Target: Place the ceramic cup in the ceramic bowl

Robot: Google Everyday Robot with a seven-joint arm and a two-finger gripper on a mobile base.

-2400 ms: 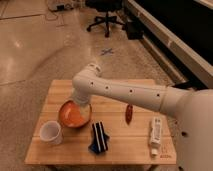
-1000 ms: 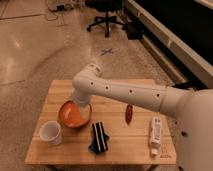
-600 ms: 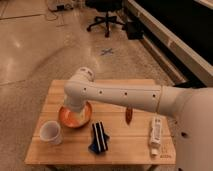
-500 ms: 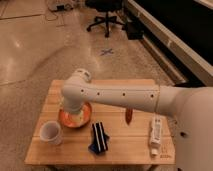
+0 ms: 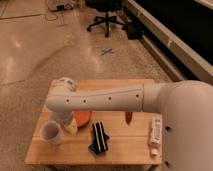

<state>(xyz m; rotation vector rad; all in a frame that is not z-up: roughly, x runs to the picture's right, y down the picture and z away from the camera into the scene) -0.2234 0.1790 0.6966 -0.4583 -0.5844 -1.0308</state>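
The white ceramic cup [image 5: 51, 133] stands upright near the front left of the wooden table [image 5: 125, 150]. The ceramic bowl [image 5: 83, 118] lies just right of it; only part of its orange inside shows from under my arm. My white arm reaches from the right across the table, bends at the elbow [image 5: 62, 92] and points down. My gripper [image 5: 69, 124] hangs well above the table between cup and bowl, close to the cup's right side and over the bowl's left rim. It holds nothing that I can see.
A dark blue and black striped packet [image 5: 98, 137] lies in front of the bowl. A small reddish-brown item [image 5: 128, 117] lies to the bowl's right. A white printed tube [image 5: 155, 132] lies near the right edge. An office chair [image 5: 106, 15] stands far behind.
My arm has swung left. The elbow moved from over the bowl toward the table's left side, and the gripper moved across toward the cup, staying about as high. The objects have not moved.
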